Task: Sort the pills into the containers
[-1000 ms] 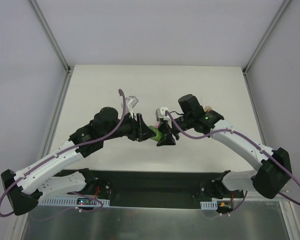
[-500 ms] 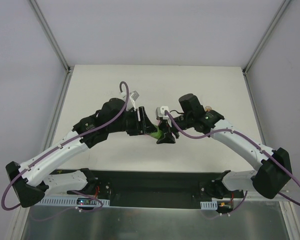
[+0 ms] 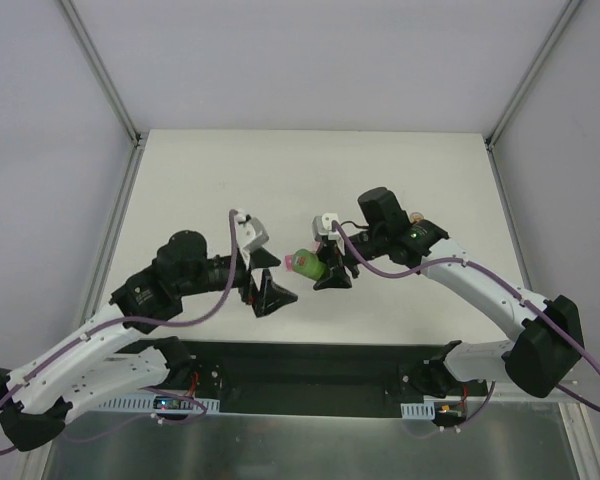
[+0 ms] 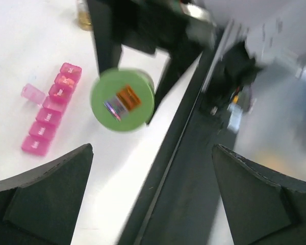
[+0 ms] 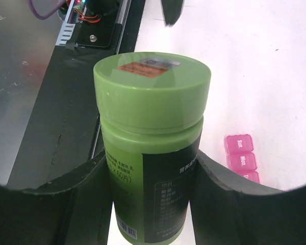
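Observation:
My right gripper [image 5: 150, 204] is shut on a green pill bottle [image 5: 152, 132] and holds it above the table with its green cap [image 5: 152, 81] on. In the top view the bottle [image 3: 307, 265] lies roughly level in that gripper [image 3: 325, 270], cap towards the left arm. The containers [image 4: 51, 109], a pink strip of day-marked compartments, lie on the white table below the bottle, one lid [image 4: 33, 93] flipped open; their end [image 5: 240, 155] shows beside the bottle. My left gripper [image 4: 153, 204] stands wide open and holds nothing, a short way from the cap [image 4: 122, 99]. No pills show.
A small amber bottle [image 3: 417, 216] stands behind the right wrist, also seen at the top of the left wrist view [image 4: 84, 15]. The black base plate [image 3: 310, 365] runs along the table's near edge. Grey walls enclose the white table [image 3: 310, 170].
My left gripper has opened wide and drawn back from the bottle's cap towards the near left. The right gripper still holds the bottle in the same place.

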Motion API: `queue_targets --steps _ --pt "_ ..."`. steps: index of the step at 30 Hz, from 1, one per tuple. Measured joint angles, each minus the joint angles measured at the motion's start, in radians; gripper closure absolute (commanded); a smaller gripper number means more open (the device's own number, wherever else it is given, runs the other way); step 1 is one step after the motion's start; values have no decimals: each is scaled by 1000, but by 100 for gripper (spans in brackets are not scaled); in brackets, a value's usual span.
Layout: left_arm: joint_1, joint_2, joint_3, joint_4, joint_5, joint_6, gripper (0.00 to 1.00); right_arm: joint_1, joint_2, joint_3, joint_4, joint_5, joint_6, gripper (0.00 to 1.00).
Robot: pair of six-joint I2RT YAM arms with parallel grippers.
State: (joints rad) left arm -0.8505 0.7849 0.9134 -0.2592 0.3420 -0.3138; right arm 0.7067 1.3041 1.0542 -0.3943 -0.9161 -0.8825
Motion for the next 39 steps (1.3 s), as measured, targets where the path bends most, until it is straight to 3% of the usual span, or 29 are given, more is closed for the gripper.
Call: queue_targets --steps 6,11,22,28,35,39 --pt "-14 -125 -258 114 129 489 1 0 0 0 -24 -43 -28 92" --pt "-14 -61 -266 226 131 649 1 0 0 0 -31 -58 -45 92" --pt "-14 -5 -212 333 127 666 4 0 0 0 -59 -73 -69 92" --pt "-14 52 -125 312 162 618 16 0 0 0 -65 -74 -73 92" --pt "-14 115 -80 251 201 597 15 0 0 0 -67 -74 -73 92" --pt "-14 128 -70 216 204 590 25 0 0 0 -67 -77 -73 92"
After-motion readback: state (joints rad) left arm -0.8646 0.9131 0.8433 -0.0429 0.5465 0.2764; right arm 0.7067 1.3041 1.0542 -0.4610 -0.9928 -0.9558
